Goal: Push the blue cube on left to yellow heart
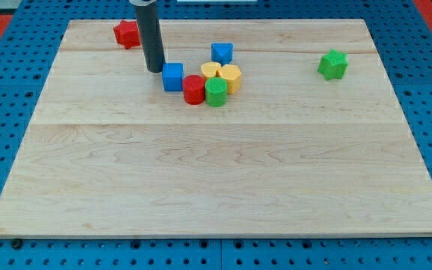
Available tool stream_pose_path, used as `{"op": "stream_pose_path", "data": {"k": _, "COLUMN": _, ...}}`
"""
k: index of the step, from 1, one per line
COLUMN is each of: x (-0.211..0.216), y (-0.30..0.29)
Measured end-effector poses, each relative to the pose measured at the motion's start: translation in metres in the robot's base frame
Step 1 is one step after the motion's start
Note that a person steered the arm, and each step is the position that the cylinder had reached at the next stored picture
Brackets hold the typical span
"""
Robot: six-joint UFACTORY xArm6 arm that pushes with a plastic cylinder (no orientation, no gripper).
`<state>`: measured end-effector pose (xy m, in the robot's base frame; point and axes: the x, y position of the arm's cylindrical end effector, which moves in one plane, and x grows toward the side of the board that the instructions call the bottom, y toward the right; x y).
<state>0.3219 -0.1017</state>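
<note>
Looks like a robotics lab bench to me: a pale wooden tabletop [216, 180] sits on a blue perforated base [6, 112] full of mounting holes, with little colored plastic blocks [216, 79] scattered on it, pure test-rig stuff.

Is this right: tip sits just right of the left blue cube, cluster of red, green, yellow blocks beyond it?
Not quite. In the camera view, my tip sits just left of the blue cube; the red, green and yellow cluster lies to the cube's right.

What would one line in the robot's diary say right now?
tip: left of blue cube, close | cube beside red cylinder | yellow heart: not reached
</note>
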Motion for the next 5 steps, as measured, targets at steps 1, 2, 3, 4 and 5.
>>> {"op": "stream_pose_path", "data": {"k": 1, "x": 0.000, "y": 0.010}}
{"op": "stream_pose_path", "data": {"k": 2, "x": 0.000, "y": -0.009}}
{"op": "stream_pose_path", "data": {"k": 3, "x": 0.000, "y": -0.024}}
{"op": "stream_pose_path", "data": {"k": 4, "x": 0.002, "y": -0.034}}
{"op": "stream_pose_path", "data": {"k": 5, "x": 0.011, "y": -0.034}}
